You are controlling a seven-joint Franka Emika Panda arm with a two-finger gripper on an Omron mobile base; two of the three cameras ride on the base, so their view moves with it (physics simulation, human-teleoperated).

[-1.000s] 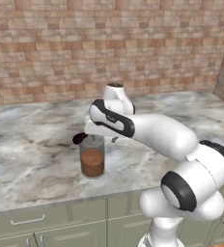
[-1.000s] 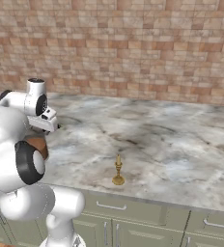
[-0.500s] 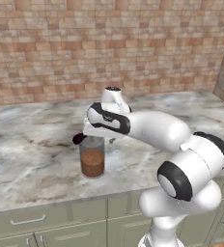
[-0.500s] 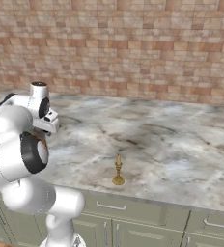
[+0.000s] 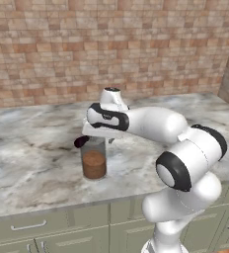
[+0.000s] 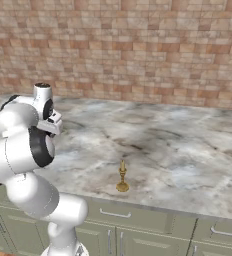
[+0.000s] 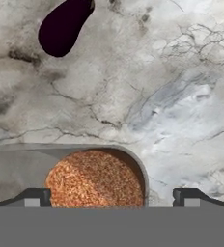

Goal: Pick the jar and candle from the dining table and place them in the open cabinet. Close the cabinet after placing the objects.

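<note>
The jar (image 5: 94, 160), clear glass with brown powder in its lower half, stands on the dining table (image 5: 32, 170) near the front edge. My gripper (image 5: 95, 139) hangs open just above its top. From the hand view I look down into the jar (image 7: 94, 181). The left fingertip (image 7: 34, 198) is over its rim and the right fingertip (image 7: 189, 198) is past its right side, so the jar sits off-centre to the left. The small gold candle (image 6: 122, 177) stands upright near the table's front edge, far to the right of the arm. The cabinet is out of view.
A dark oval blob (image 5: 80, 142) lies on the marble just behind and left of the jar, also visible from the hand as the blob (image 7: 65, 26). Sage-green drawers (image 5: 27, 227) run under the slab. A brick wall (image 5: 111, 44) backs the table.
The hand has stayed over the jar with hardly any shift. The arm's elbow has swung a little to the left. The jar has shifted slightly back; the candle has not moved.
</note>
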